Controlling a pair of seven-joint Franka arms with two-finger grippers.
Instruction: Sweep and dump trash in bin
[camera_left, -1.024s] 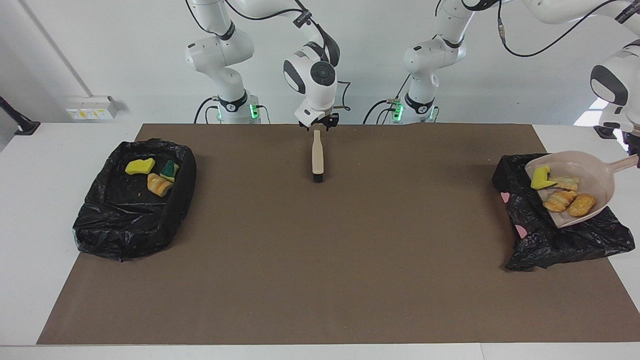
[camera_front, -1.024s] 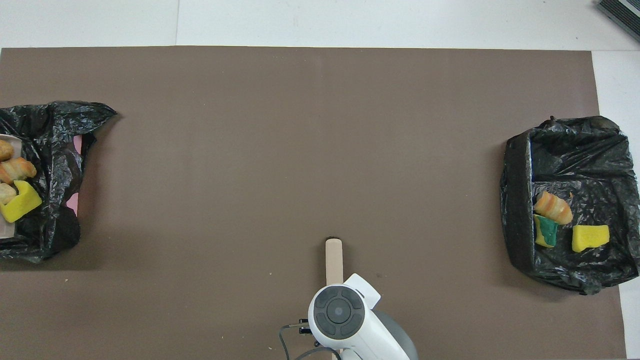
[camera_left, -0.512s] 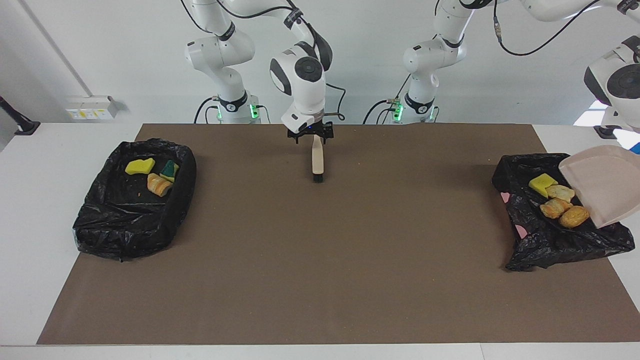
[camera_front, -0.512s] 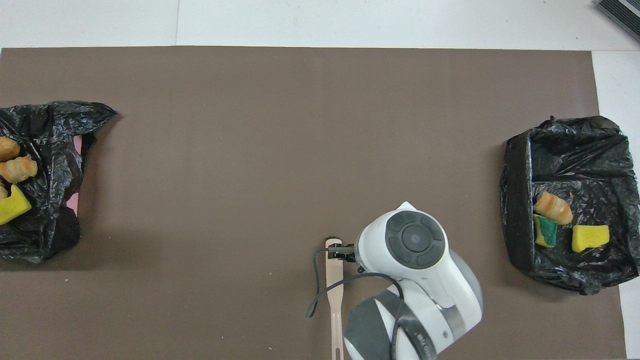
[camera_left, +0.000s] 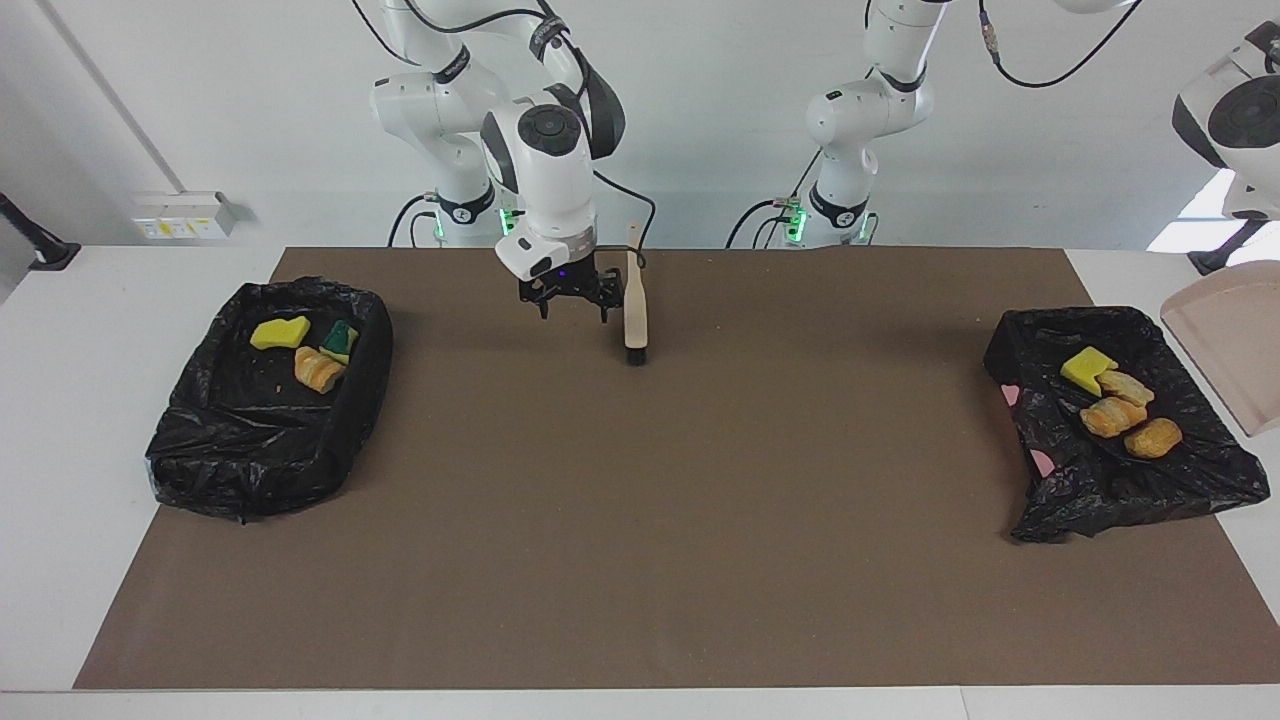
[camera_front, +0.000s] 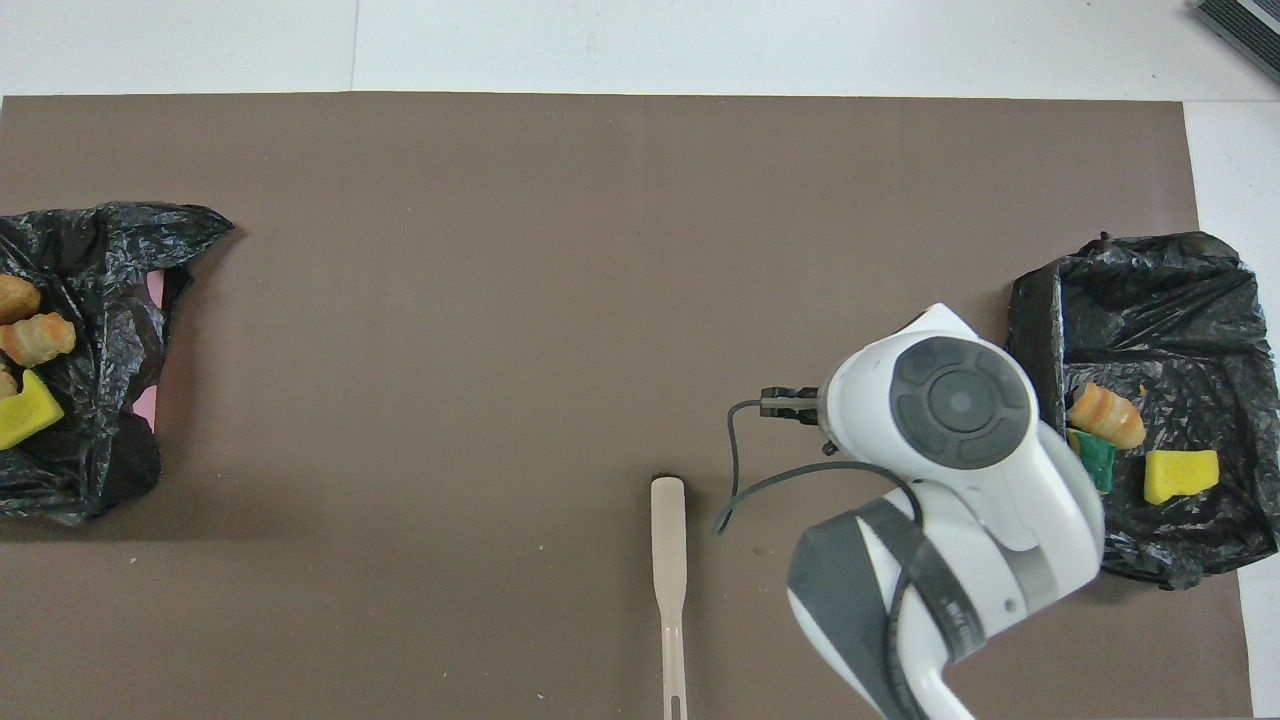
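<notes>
We see the dustpan lifted empty at the right edge of the facing view, having tipped its load a second ago. Four trash pieces now lie in the black-lined bin below it; three more sit in the other lined bin at the left. The mat looks swept, so we judge the task nearly finished. The left gripper holding the dustpan is out of frame. The right gripper, fingers spread and empty, has released the brush and drifted away toward the lower left in the facing view.
</notes>
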